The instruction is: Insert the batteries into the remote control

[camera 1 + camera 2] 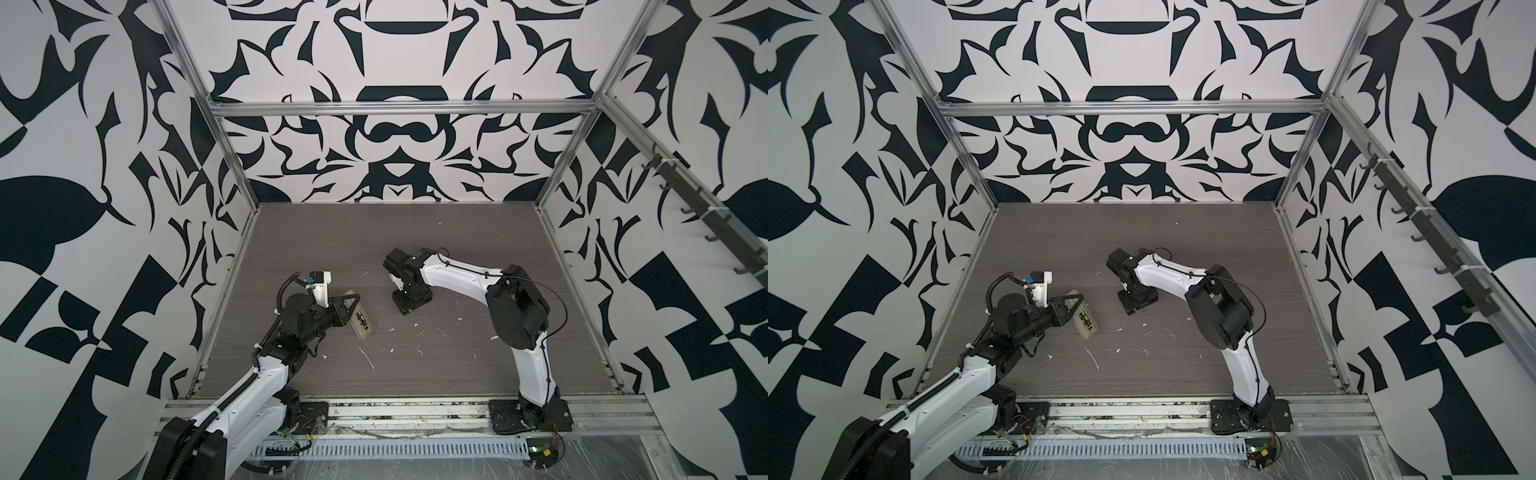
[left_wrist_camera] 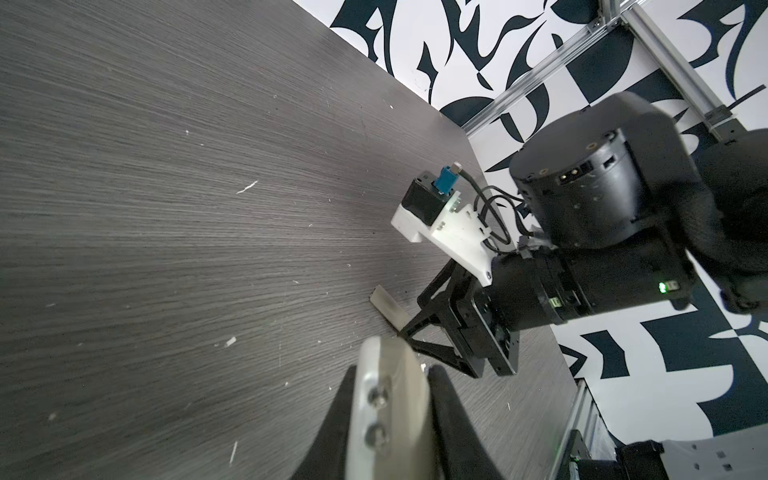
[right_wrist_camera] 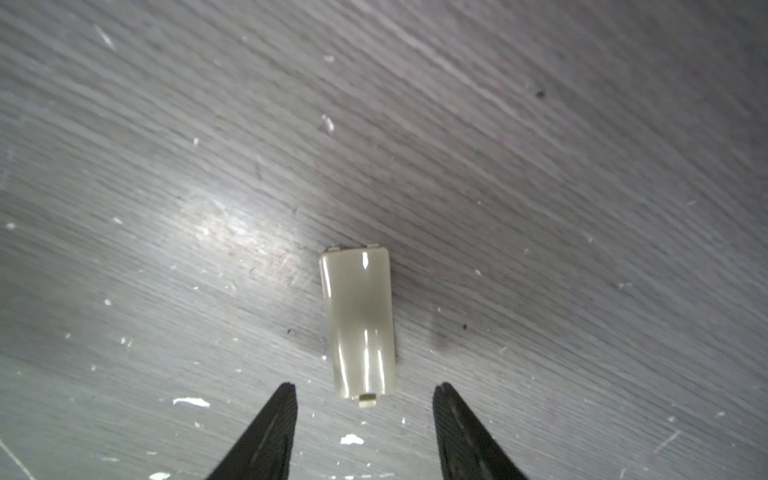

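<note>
L gripper [image 1: 352,309] is clamping remote control [image 1: 360,321], recess side showing in both top views, left of table [image 1: 457,374] centre. R gripper [image 3: 365,390] is hovering w/ jaws apart over loose beige cover [image 3: 359,320], no contact.

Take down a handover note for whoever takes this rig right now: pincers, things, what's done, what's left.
Left pincer: shut on the remote control, recess side up.
Right pincer: open, flanking one end of the loose beige cover on the table, not touching it.
Batteries: dark shapes in the recess look like them; too small to confirm.
Done: loading, apparently.
Left: probably grip the cover and fit it on the remote control.
</note>
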Robot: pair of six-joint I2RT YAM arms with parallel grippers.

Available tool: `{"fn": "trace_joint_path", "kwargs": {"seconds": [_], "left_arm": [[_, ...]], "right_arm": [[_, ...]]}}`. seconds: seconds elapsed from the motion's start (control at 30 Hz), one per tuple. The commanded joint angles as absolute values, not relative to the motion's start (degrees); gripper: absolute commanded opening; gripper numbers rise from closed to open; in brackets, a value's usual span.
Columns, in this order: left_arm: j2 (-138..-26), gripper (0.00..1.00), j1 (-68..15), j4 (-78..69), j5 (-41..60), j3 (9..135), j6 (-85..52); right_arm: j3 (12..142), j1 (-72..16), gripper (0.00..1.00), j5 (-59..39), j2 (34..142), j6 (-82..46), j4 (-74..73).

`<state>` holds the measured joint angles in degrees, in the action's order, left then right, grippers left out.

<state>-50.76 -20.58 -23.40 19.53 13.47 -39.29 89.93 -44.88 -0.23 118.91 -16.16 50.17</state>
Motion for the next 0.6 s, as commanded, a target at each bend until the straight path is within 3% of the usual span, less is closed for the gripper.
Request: {"fn": "trace_joint_path", "kwargs": {"seconds": [0.0, 0.57], "left_arm": [[-50.7, 0.00, -20.4, -25.9, 20.2, 13.9, -39.9], [-51.3, 0.00, -20.4, -26.5, 20.2, 14.1, -39.9]], "right_arm": [[89.8, -44.5, 0.55, -0.5, 118.5, -16.3, 50.1], [88.5, -44.0, 0.45, -1.6, 119.4, -16.4, 49.9]]}}
